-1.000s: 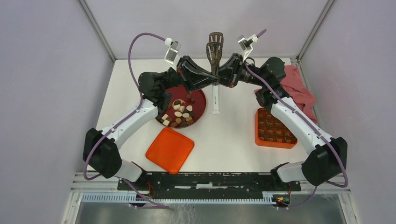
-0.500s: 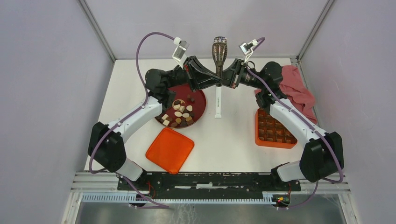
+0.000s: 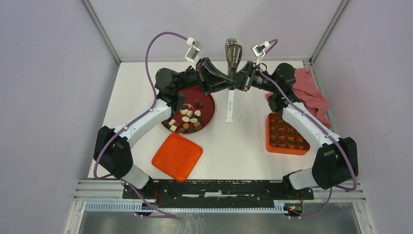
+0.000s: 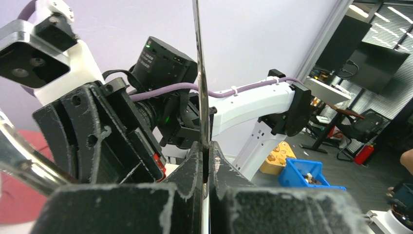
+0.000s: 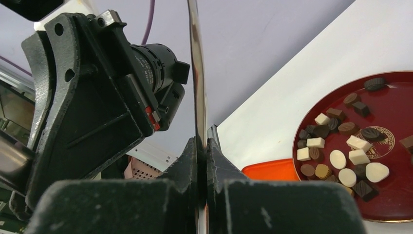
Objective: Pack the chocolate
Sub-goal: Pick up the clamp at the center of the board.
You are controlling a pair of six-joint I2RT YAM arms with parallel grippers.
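Metal tongs [image 3: 230,105] pinched by left gripper [image 4: 205,161] and right gripper [image 5: 202,151], chocolate [image 3: 187,117] apart on plate [image 3: 206,108].

A white tabletop [image 3: 243,141] is closed in by pale purple walls [image 3: 48,97] at its left, far and right edges. Grey metal posts [image 3: 101,30] are seen at the two far corners. A ribbed metal rail [image 3: 219,206] is fixed below the near edge. In the left wrist view, an office is seen past the wall. A black screen [image 4: 384,63], window blinds [image 4: 395,19] and a blue box [image 4: 311,178] on the floor can be made out. A strip light [image 4: 363,9] is lit up high.
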